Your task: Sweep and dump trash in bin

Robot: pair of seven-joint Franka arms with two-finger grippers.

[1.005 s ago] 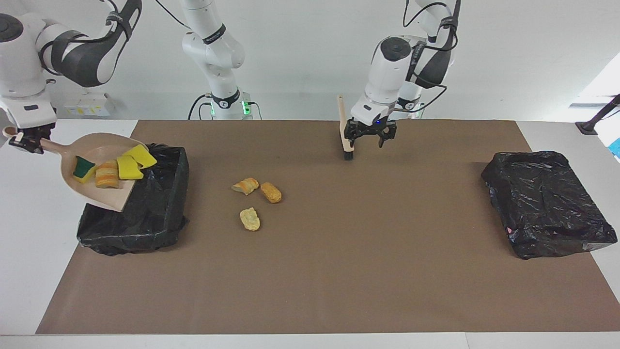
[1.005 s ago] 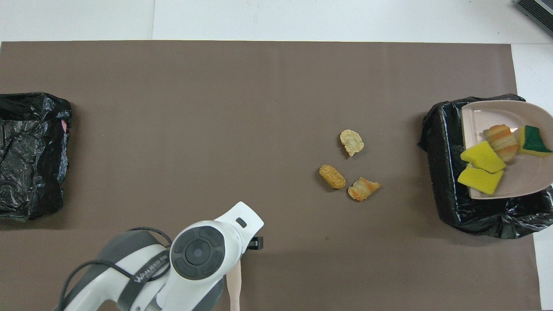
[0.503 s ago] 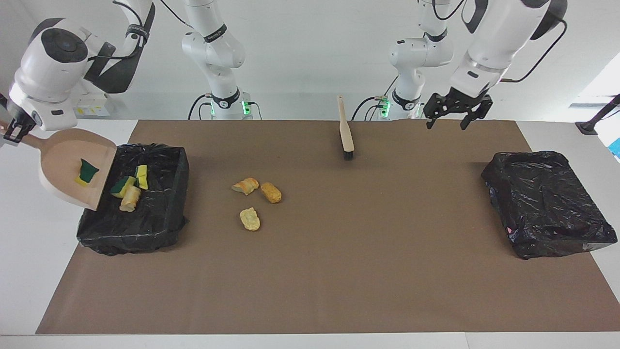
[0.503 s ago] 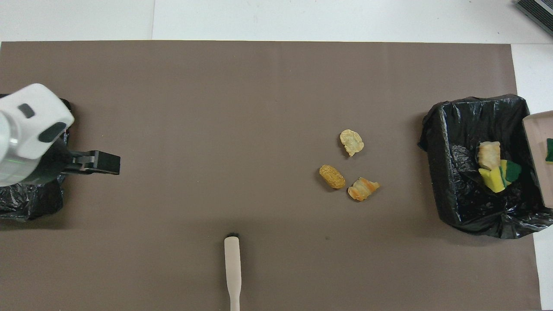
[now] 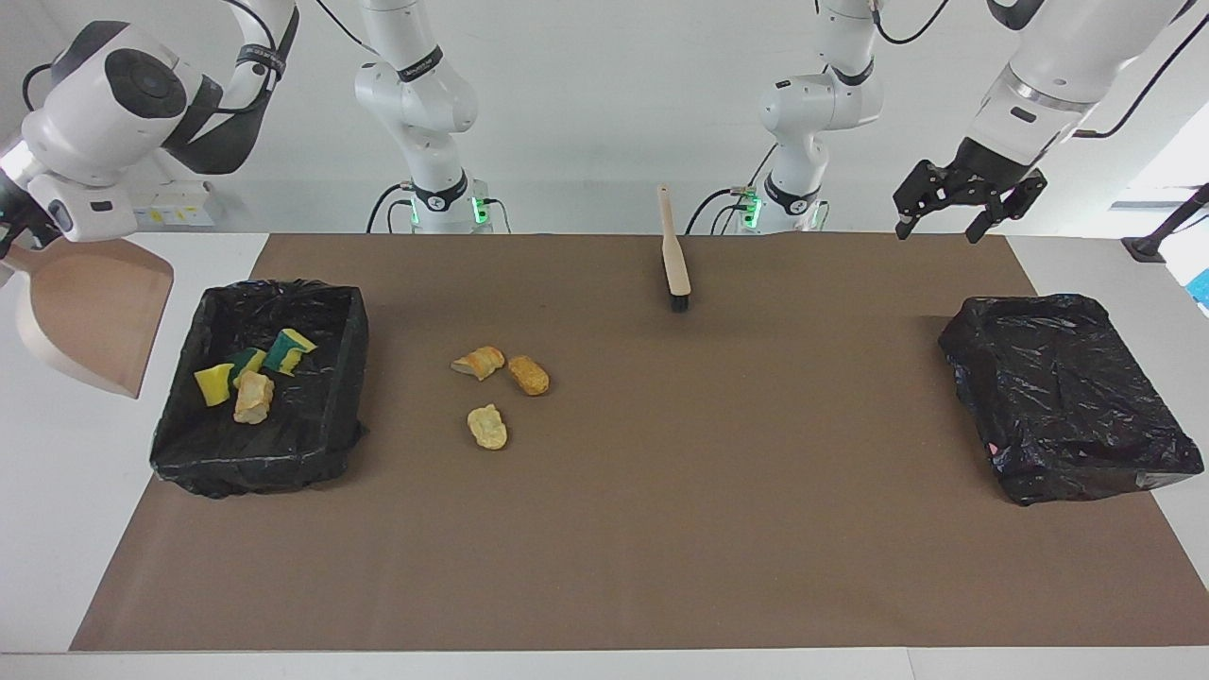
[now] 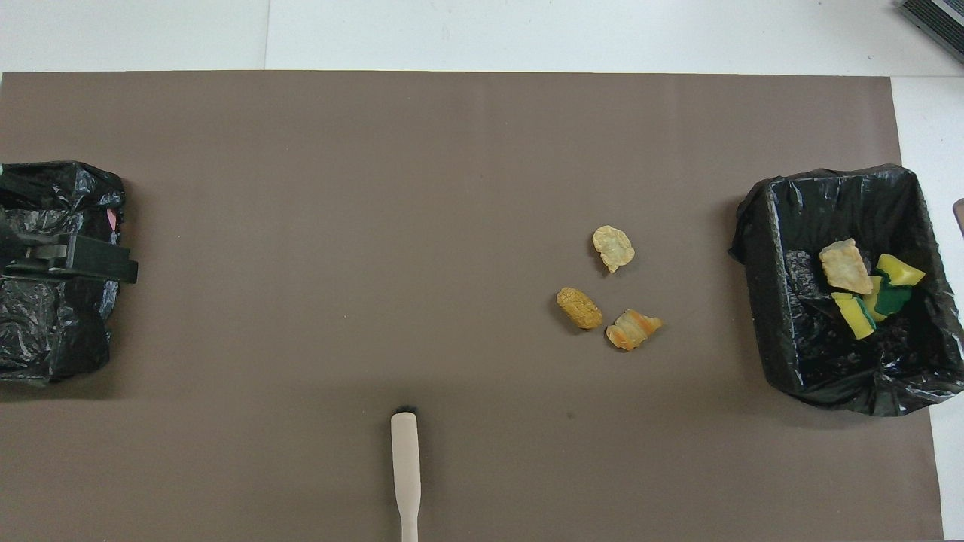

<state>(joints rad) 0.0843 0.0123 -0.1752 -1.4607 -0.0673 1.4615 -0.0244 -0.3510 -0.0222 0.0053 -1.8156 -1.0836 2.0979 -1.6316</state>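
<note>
Beige plastic dustpan [image 5: 90,316] clamped by its handle in the right gripper [image 5: 11,227], fingers together on the handle, at the right arm's end of the white counter [image 5: 57,529]. Held up in the air and tilted steeply, its mouth turned down toward the black bag-lined bin [image 5: 349,359] just beside and below this gripper. Nothing visible on the pan.

Inside that bin, lower than the right gripper: yellow and green sponge pieces [image 5: 215,382] and one pale tan bread-like lump [image 5: 253,397], lying close together on the black plastic.

On the brown mat [image 5: 661,519], well apart from both grippers, between them but closer to the right one: three tan to orange-brown bread-like lumps [image 5: 487,426], near each other, beside the bin and not in it.

Left gripper [image 5: 938,227] raised high, fingers wide apart, holding nothing. Seen from above, over the edge of a second black bag-covered bin [image 5: 1067,397] at the left arm's end.

Beige brush with black bristles [image 5: 673,255] flat on the mat, between the two grippers, touched by neither, bristle end pointing away from the robots.
</note>
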